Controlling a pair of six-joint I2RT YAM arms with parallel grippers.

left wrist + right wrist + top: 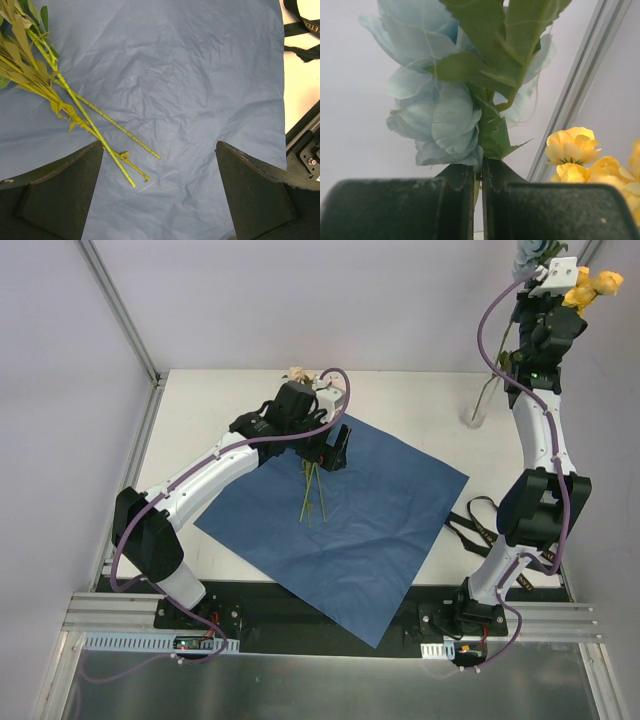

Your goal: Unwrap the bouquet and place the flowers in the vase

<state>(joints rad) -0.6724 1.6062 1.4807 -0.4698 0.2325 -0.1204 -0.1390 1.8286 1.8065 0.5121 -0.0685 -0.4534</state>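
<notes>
We see right hand (478, 172) clamped on stem of pale-blue flower (440, 120), held high; left hand (160, 145) spread wide, holding nothing, over green stems (82, 114) on blue paper (200, 75).

Plain pale lilac-grey walls (300, 300) enclose a white worktop (420, 400) on three sides. Aluminium frame posts (118, 310) rise at its back corners. An aluminium rail (110, 615) runs along the near edge, and a glossy grey panel (320, 685) lies nearer still. The light is soft and even.
</notes>
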